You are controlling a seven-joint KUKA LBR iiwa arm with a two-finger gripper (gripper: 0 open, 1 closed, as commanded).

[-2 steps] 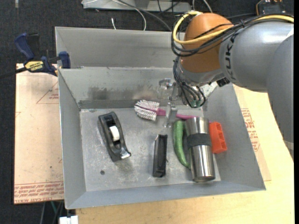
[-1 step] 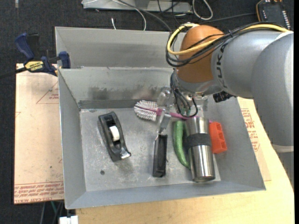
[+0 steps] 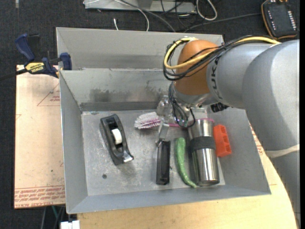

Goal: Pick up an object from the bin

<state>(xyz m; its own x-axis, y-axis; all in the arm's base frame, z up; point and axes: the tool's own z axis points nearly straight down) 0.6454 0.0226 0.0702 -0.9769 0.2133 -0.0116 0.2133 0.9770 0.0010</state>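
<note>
- Six loose things are lying in the bin (image 3: 71, 128), and the hand (image 3: 167, 120) is hanging over the handle end of a pink-bristled brush (image 3: 147, 122) near the back wall.
- How wide the hand is standing, I cannot tell.
- A good grasp is probably calling for centring on the brush and keeping clear of the black bar (image 3: 163, 163).

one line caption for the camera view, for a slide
Gripper beside a pink-bristled brush, with a black bar and green pepper-shaped thing nearby.
</note>
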